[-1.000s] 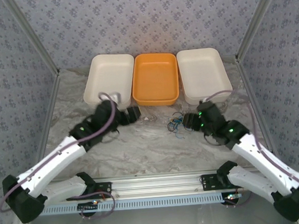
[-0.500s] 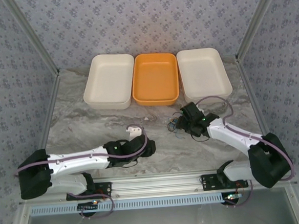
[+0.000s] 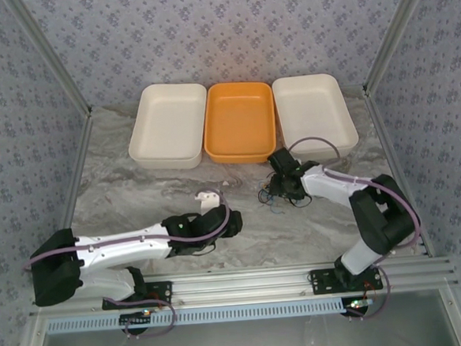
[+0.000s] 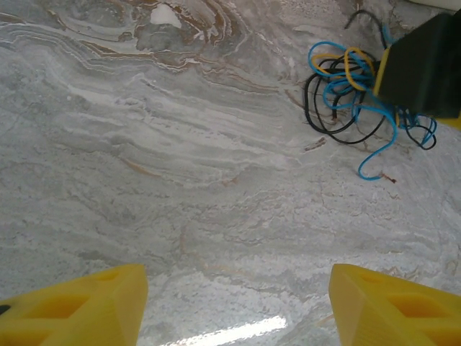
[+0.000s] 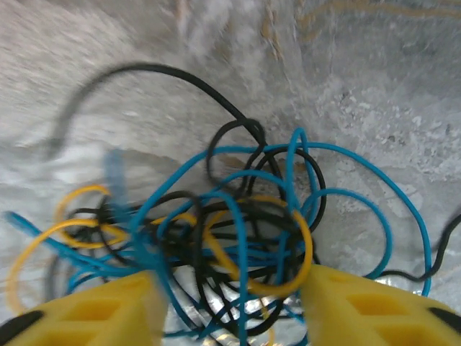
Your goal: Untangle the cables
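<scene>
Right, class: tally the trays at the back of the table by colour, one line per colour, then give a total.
White trays: 2
Orange tray: 1
Total: 3

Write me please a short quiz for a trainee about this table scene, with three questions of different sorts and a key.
1. True or false: the orange tray stands between two white trays.
2. Where does the cable tangle lie? A: in the orange tray. B: on the marble table. C: in a white tray.
3. Short answer: which arm's end effector is open with the cable tangle between its fingers?

Key
1. True.
2. B.
3. The right end effector.
</scene>
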